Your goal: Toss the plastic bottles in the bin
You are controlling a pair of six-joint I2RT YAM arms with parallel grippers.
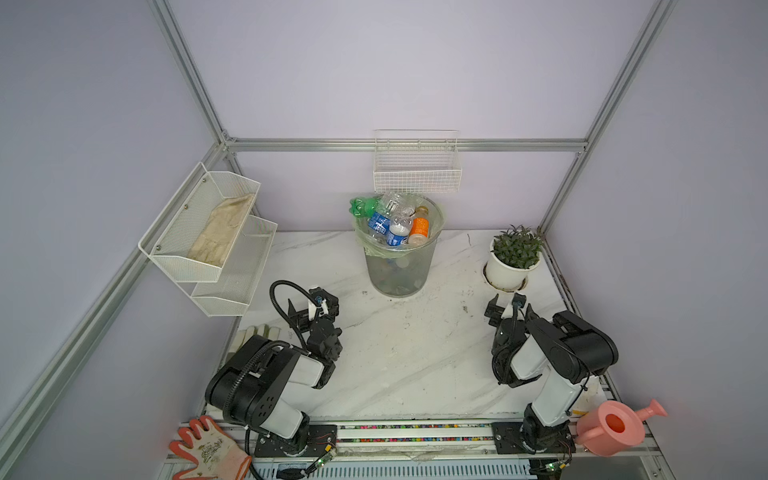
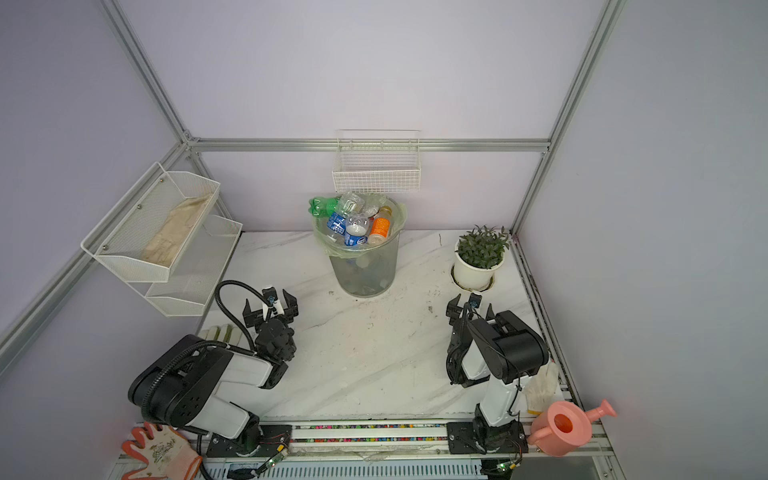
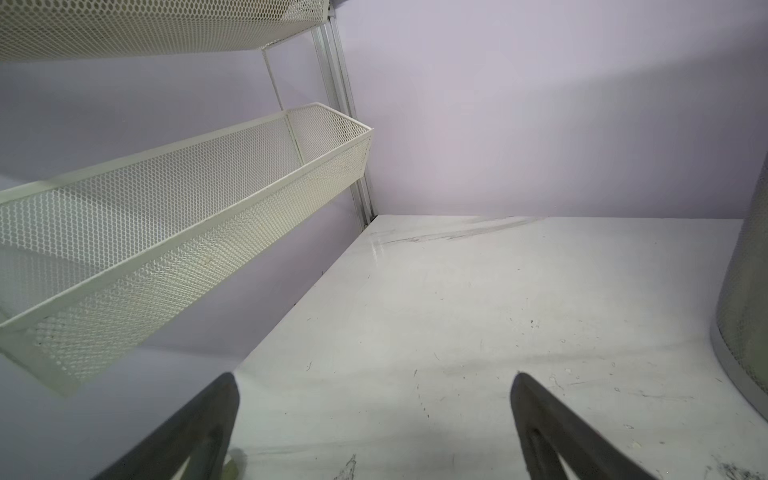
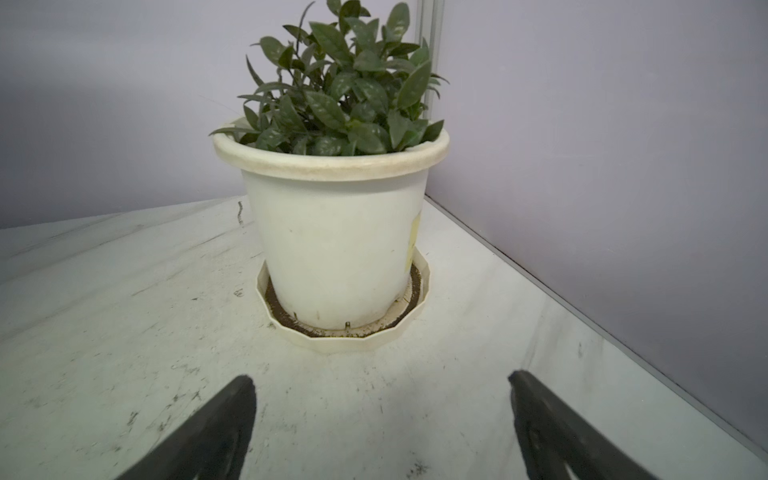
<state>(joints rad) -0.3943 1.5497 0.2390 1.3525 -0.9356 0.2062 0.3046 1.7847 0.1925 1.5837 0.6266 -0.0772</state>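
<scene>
The plastic bottles are seen heaped in the bin, piled up to its rim and a little above it. In both top views a green bottle is found lying over the rim on the side towards the mesh shelf. Blue-labelled bottles are set in the middle of the heap, and an orange-labelled bottle lies on the side towards the potted plant. Dim shapes are made out through the bin's mesh wall; these may be further bottles, though this cannot be told for sure. The rim is wrapped by a pale green bag. The bin is stood upright on the marble-patterned table, close to the back wall.

Just behind and above the bin a white wire basket is hung on that wall. The mesh shelf is fixed to the side wall left of the bin, with a pale cloth laid in its upper tier. Right of the bin the potted plant is stood in a saucer.

In front of the bin and to its left, the left gripper is held low over the table, jaws spread fully apart with nothing between them. In front of the bin and to its right, just before the potted plant, the right gripper is likewise spread wide and nothing is gripped.

Farthest from the bin, along the front rail, an orange glove and a pink watering can are laid
</scene>
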